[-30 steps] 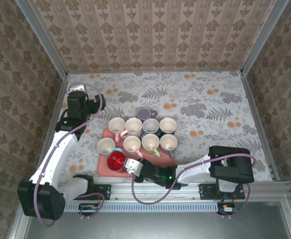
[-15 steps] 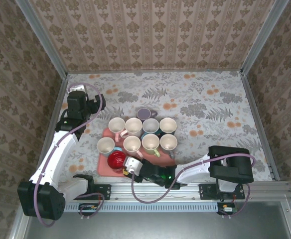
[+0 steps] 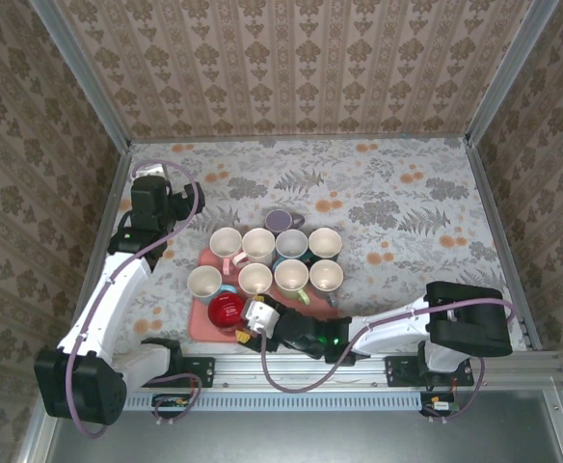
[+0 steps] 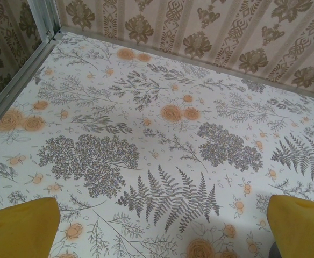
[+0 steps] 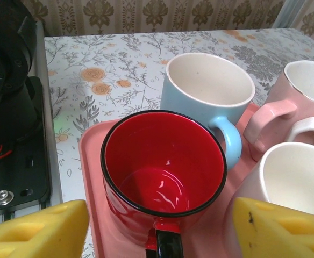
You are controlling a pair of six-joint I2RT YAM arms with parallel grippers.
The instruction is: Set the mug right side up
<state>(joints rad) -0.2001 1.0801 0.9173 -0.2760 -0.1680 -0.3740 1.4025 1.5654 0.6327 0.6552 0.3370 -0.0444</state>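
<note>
On the pink tray point(image 5: 91, 157), the red mug point(image 5: 165, 161) stands upright before the wide-apart right tool point(image 5: 159, 217).

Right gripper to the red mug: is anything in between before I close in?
Nothing visible. The red mug stands upright on the tray, directly in front of the open right gripper, handle toward it. The blue mug sits just behind it, and pale mugs crowd one side.
</note>
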